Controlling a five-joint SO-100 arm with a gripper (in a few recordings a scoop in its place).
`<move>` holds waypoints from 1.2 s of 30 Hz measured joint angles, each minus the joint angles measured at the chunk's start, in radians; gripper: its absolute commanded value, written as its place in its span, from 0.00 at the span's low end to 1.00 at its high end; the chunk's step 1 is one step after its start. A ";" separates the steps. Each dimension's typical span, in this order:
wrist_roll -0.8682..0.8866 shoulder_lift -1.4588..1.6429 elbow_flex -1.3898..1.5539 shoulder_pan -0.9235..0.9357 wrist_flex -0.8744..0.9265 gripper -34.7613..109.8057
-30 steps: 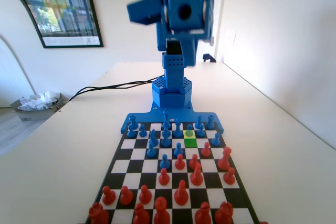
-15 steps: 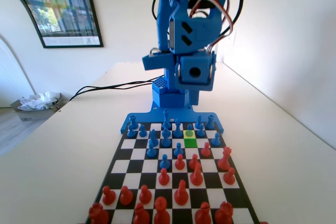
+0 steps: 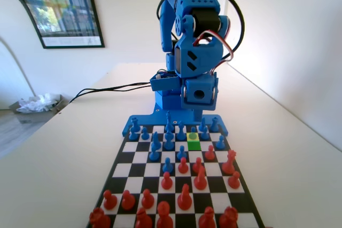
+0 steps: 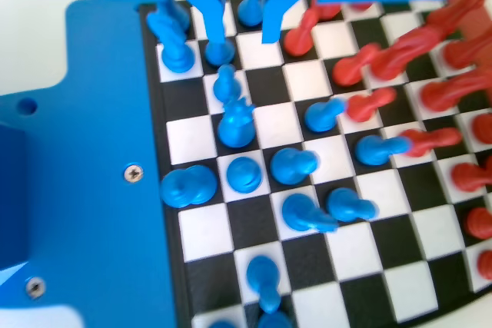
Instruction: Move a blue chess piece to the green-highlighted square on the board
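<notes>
The blue pawn point(image 3: 193, 133) that looks the likeliest one to move stands on the board point(image 3: 136, 157) on the square just beyond the green square point(image 3: 193, 144), touching nothing but the board and not yet gripped. This is a judgement, since several pawns of the same kind stand close by. Nearest the fixed camera, the red pieces point(image 3: 184, 198) fill the front rows, and a few have advanced to mid-board, where they stand mixed with advanced blue ones. They crowd the middle, which is probably why the pawn beside the green square suits: it needs only a short hop toward the camera with no piece in its path. The green square itself is bare, so nothing has to be cleared first. Behind the pawn, the other blue pieces point(image 3: 169, 121) stand close together in the back rows, so a descent there has little room on either side. Farther still, the arm point(image 3: 195, 52) rises from its base on the table point(image 3: 64, 158) at the board's far end and bends forward over those rows, its head held just above the pieces, likely so that it can line up from above before going down. In the wrist view, the pincer point(image 4: 244, 32) hangs spread, its jaws parted with a clear gap between them and nothing held. The left jaw's tip overlaps a blue piece in that picture, but given the height seen in the fixed view I judge it is above the piece, not touching it.
</notes>
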 measured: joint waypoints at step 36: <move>-0.005 -0.137 0.094 -0.011 -0.253 0.30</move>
